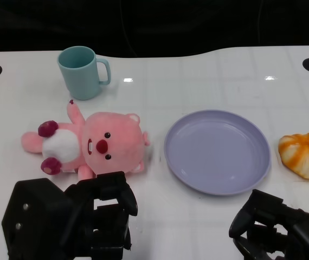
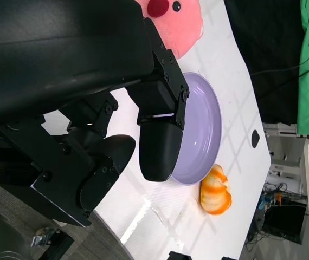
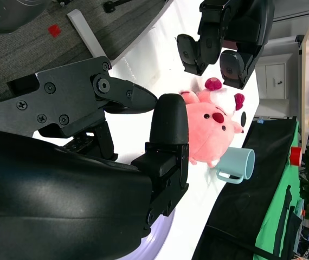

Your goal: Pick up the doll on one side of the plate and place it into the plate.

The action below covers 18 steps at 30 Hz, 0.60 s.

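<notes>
Head view, doll: the pink plush doll (image 1: 92,145) lies on its back on the white table (image 1: 208,81), just left of the plate and not touching it, with its white belly and maroon paws turned to the picture's left.
Head view, plate: the lavender plate (image 1: 217,151) sits near the middle of the table with nothing on it.
Head view, other things: a teal mug (image 1: 82,72) stands upright behind the doll, handle to the right; an orange-and-white striped bun-like item (image 1: 305,155) lies just right of the plate.
Head view, left hand: the left hand (image 1: 84,222) hangs at the near edge just in front of the doll, fingers shut and holding nothing.
Head view, right hand: the right hand (image 1: 282,230) sits low at the near right corner, in front of the plate's right side, holding nothing.

Left wrist view, hand: black fingers (image 2: 160,143) are shut, nothing between them.
Left wrist view, scene: the plate (image 2: 206,122) lies beyond the fingers, the doll's face (image 2: 179,21) at one edge, the orange item (image 2: 216,190) past the plate.

Right wrist view, hand: fingers (image 3: 168,130) are shut and empty.
Right wrist view, scene: the doll (image 3: 211,124) lies on the table beyond them, the mug (image 3: 236,165) beside it, and the left hand (image 3: 227,38) hovers close over the doll's paws; a sliver of the plate (image 3: 157,244) shows by the hand's shell.
</notes>
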### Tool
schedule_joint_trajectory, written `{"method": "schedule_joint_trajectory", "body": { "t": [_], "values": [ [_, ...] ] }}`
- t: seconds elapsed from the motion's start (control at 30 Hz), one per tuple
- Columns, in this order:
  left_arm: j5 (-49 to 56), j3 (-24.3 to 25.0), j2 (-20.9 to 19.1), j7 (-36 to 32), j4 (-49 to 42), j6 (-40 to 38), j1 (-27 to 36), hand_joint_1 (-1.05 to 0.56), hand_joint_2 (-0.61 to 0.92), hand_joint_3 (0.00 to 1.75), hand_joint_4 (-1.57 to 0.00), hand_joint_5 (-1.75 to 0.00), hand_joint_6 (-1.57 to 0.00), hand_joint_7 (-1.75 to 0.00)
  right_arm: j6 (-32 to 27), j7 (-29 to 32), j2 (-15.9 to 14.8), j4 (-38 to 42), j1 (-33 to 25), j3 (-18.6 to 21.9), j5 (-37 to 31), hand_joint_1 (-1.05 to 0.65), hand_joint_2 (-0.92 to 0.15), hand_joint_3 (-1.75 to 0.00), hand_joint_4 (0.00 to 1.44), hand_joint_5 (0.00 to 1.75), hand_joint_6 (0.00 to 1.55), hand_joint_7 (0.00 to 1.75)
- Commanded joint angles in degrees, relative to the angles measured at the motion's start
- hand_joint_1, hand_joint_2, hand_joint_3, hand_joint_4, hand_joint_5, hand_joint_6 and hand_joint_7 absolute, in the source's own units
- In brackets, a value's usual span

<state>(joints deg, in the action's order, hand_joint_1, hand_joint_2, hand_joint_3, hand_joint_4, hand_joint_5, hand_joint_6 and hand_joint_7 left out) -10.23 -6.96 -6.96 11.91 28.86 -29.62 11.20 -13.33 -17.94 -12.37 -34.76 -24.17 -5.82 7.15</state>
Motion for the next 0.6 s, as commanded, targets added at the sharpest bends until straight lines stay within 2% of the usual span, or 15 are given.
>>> {"method": "schedule_joint_trajectory", "body": {
  "t": [0.03, 0.6],
  "values": [
    [0.1, 0.4, -0.6, 0.1, -0.6, 0.5, -0.3, -0.05, 0.39, 1.49, -0.9, -1.75, -0.83, -1.6, 0.1, 0.3, -0.4, -0.1, 0.1, 0.2, 0.1, -0.24, -0.86, -0.61, 0.65, 1.75, 0.45, 1.64],
    [0.3, 0.8, -1.1, 0.1, -0.6, 0.5, -0.5, -0.04, 0.38, 1.49, -0.92, -1.75, -0.85, -1.58, -0.2, 0.4, -0.4, -0.2, 0.6, -0.1, 0.4, -0.23, -0.87, -0.61, 0.65, 1.75, 0.46, 1.64]
  ]
}}
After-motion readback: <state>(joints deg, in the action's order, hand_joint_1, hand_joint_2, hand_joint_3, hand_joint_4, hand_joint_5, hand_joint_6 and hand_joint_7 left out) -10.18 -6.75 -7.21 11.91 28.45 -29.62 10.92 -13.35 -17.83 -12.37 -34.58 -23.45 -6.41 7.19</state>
